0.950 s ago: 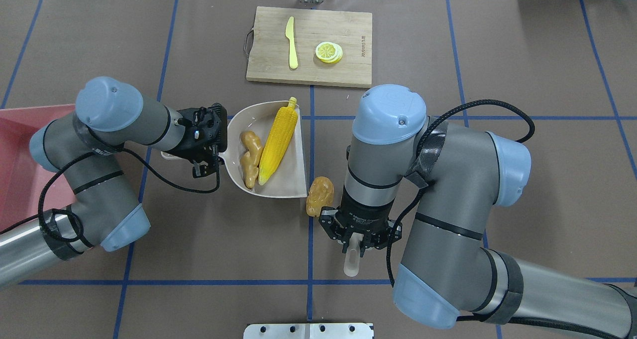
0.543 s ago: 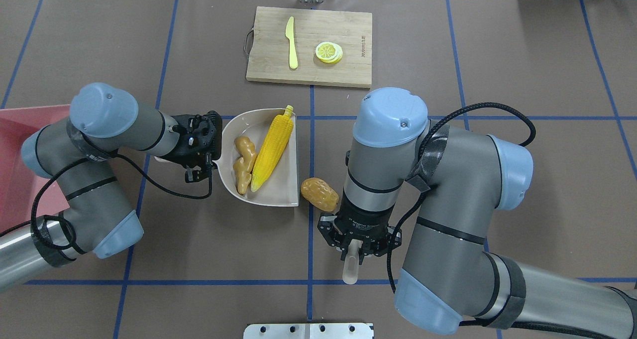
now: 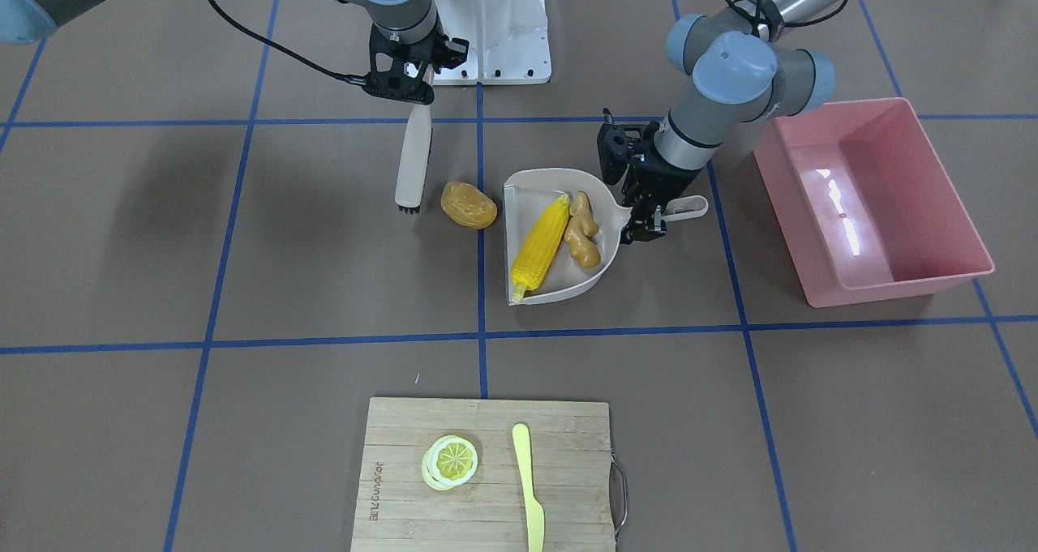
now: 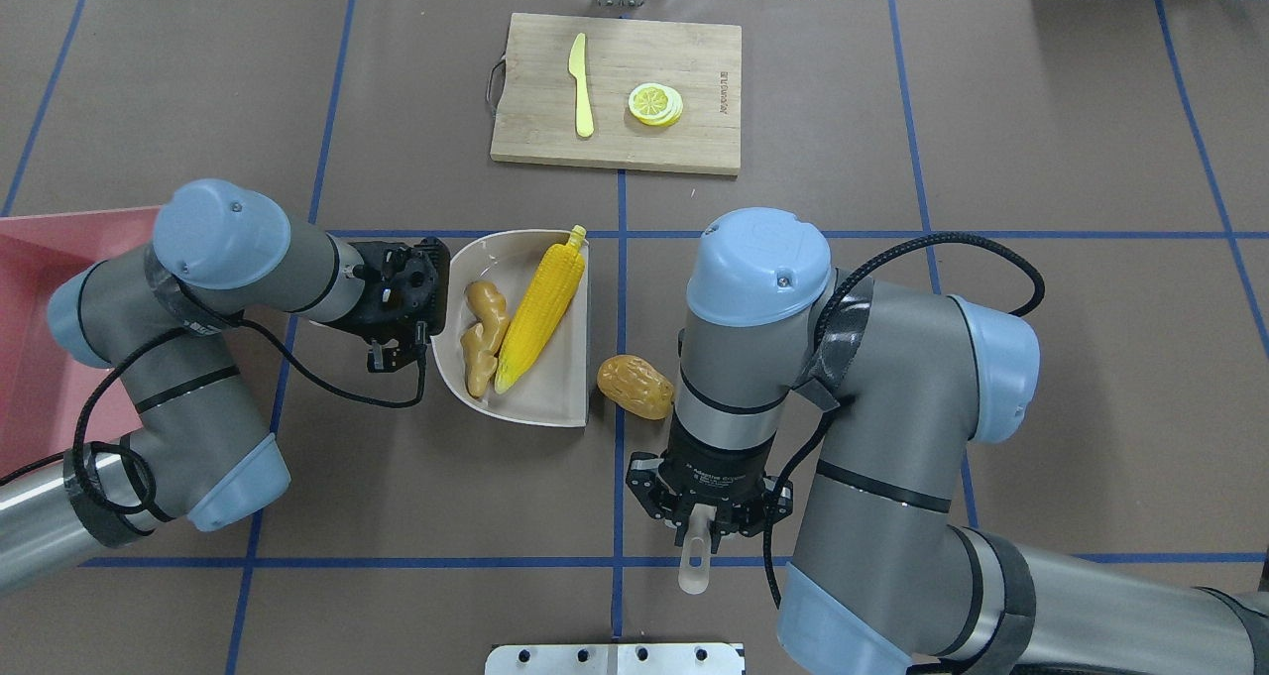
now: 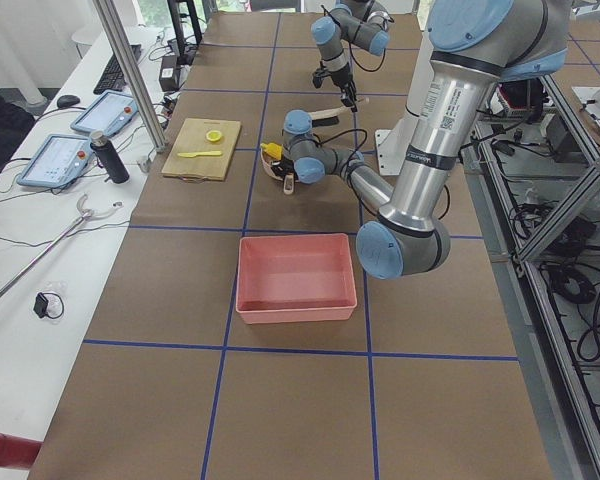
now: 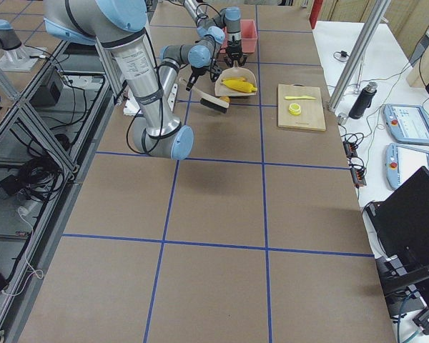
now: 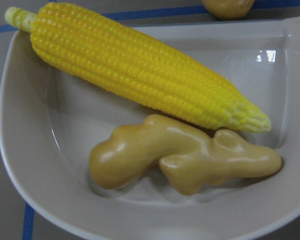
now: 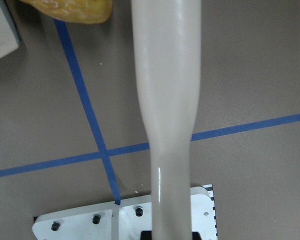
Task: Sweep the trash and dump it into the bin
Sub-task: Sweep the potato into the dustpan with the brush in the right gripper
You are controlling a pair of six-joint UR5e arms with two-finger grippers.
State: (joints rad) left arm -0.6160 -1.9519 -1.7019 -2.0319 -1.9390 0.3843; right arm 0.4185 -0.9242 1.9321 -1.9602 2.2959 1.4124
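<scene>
Yellow bumpy corn cob (image 7: 140, 85), knobbly ginger root (image 7: 185, 162)

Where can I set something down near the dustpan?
Free: the stretch between the beige plastic dustpan and the bamboo cutting board; the table on the robot's right of the beige long-handled brush. Crowded: the brown lumpy toy potato sits between brush and dustpan; the left arm fills the gap toward the pink rectangular plastic tub.

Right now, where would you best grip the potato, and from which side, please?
Probably across its shorter width, from straight above: the potato lies flat, its long ends facing the dustpan and the brush, so the other sides are free.
</scene>
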